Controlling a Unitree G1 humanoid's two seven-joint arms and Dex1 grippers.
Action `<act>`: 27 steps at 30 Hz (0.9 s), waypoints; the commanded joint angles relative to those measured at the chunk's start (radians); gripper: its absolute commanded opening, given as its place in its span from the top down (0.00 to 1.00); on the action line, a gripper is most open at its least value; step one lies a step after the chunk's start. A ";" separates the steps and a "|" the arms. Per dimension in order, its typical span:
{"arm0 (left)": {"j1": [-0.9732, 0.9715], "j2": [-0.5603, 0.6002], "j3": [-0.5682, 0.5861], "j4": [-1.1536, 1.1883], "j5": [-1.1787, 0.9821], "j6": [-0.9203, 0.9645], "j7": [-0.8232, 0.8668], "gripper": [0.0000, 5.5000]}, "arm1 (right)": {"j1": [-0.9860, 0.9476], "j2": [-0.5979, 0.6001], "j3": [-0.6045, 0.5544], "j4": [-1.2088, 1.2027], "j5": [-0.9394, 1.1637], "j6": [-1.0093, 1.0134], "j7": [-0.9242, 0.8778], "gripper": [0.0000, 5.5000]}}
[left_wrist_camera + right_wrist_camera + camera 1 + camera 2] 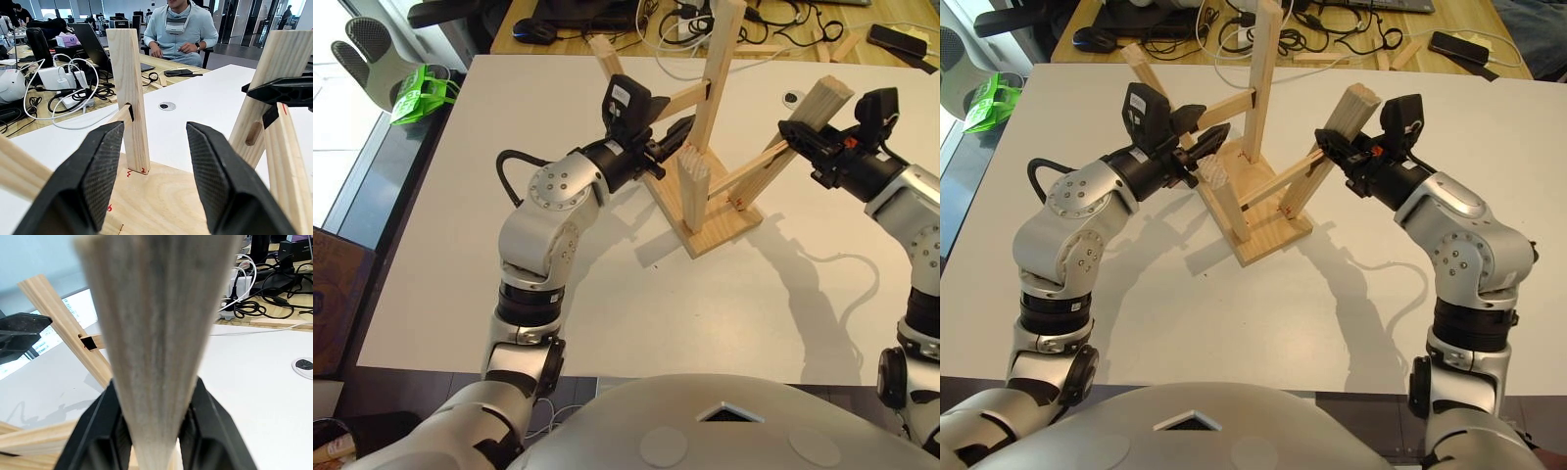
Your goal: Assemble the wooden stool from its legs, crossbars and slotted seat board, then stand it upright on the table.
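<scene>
- The right gripper (1328, 143) is found clamped on the upper part of 1 stool leg (1355, 110), with its fingers (100, 431) pressed against opposite faces of the wood.
- The left gripper (672, 137) is found open, with its fingers (95, 171) spread and nothing held. It is positioned just beside the near leg (693, 186) and close to a crossbar (680, 99).
- The stool is seen upside down: the seat board (729, 233) is laid flat on the table (489, 294), with 4 legs pointed upward and splayed.
- A 2nd crossbar (751, 172) is seen running from the near leg toward the gripped leg, with its end not in that leg's slot.
</scene>
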 commanded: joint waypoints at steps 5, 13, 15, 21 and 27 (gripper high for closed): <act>-0.017 0.008 0.011 -0.018 0.002 0.019 0.006 0.57 | 0.035 0.025 0.012 0.067 -0.012 0.029 0.000 0.82; -0.027 0.008 0.007 -0.006 0.002 0.015 -0.005 0.57 | 0.026 0.008 0.004 0.037 -0.035 0.032 -0.012 0.74; -0.029 0.008 0.008 -0.004 0.002 0.014 -0.005 0.57 | 0.038 -0.025 0.044 0.025 -0.071 0.033 0.006 0.67; -0.030 0.002 0.010 -0.005 0.002 0.013 0.003 0.57 | 0.048 -0.080 0.143 0.042 -0.185 0.020 0.012 0.67; -0.029 -0.002 0.014 -0.006 0.000 0.015 0.008 0.57 | -0.023 0.055 -0.032 0.004 0.020 0.023 0.006 0.67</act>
